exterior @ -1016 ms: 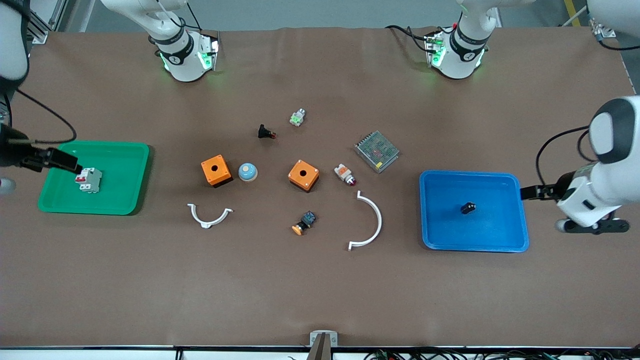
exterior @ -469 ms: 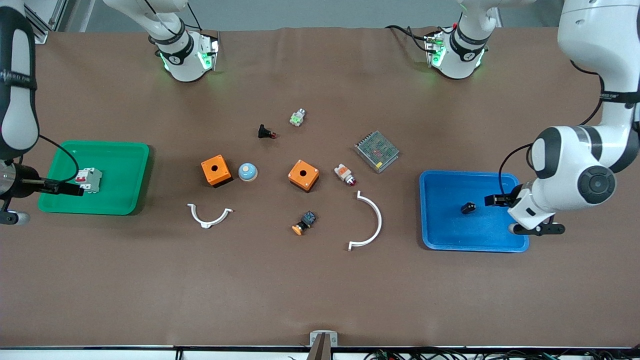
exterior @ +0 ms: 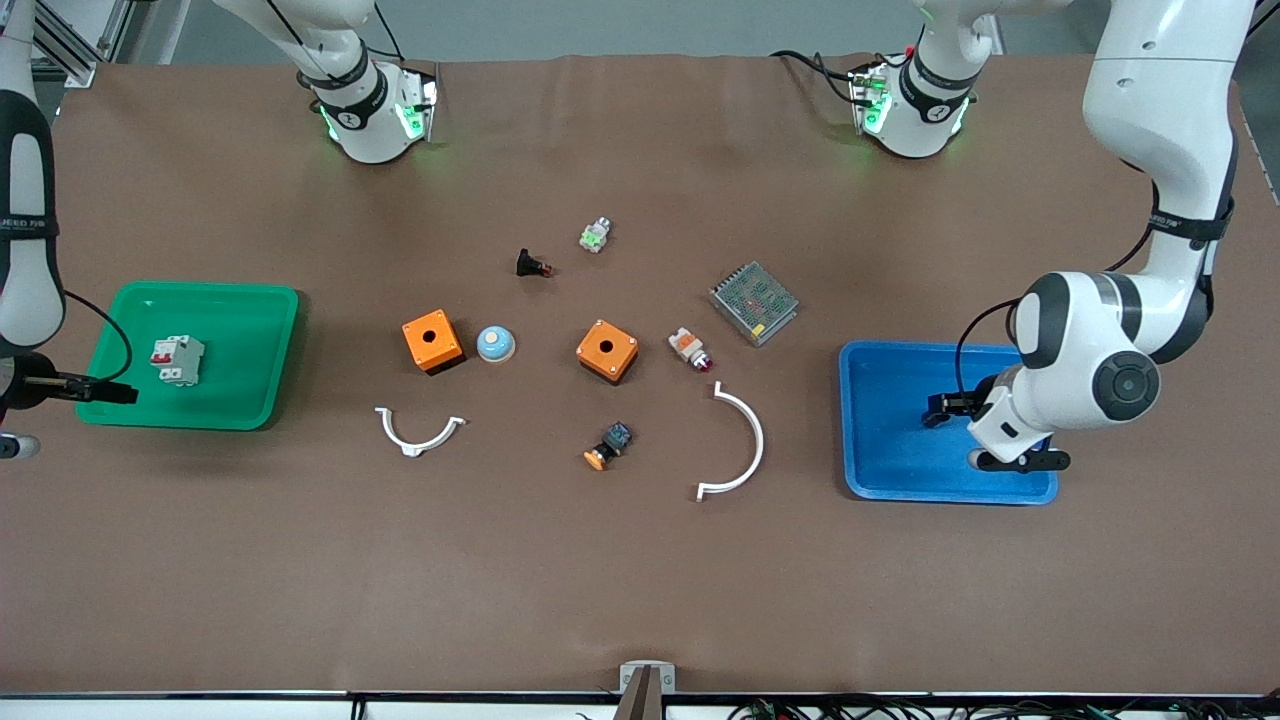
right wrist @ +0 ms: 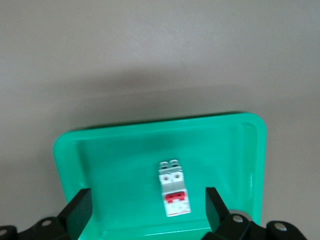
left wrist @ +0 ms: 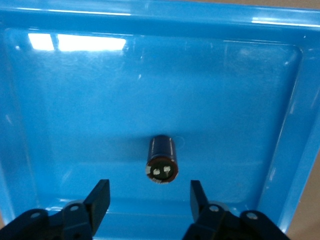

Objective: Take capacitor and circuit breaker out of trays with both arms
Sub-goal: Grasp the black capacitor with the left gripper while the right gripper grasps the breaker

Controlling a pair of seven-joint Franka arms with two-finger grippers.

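The capacitor [left wrist: 162,159], a stubby black cylinder, lies on its side in the blue tray [exterior: 900,465] at the left arm's end of the table. My left gripper [exterior: 942,404] hangs open and empty just over it. In the left wrist view [left wrist: 148,200] the capacitor lies just ahead of the gap between the fingers. The breaker [exterior: 177,360], white-grey with red levers, lies in the green tray [exterior: 250,350] at the right arm's end. My right gripper [exterior: 112,392] is open and empty over that tray, above the breaker [right wrist: 174,188].
Between the trays lie two orange boxes [exterior: 432,341] [exterior: 607,350], a blue dome button [exterior: 495,344], two white curved pieces [exterior: 420,432] [exterior: 740,440], a mesh-covered unit [exterior: 754,302], an orange-capped push button [exterior: 608,447] and several small parts.
My left gripper has moved in over the blue tray to the capacitor. My right gripper has come down toward the breaker in the green tray.
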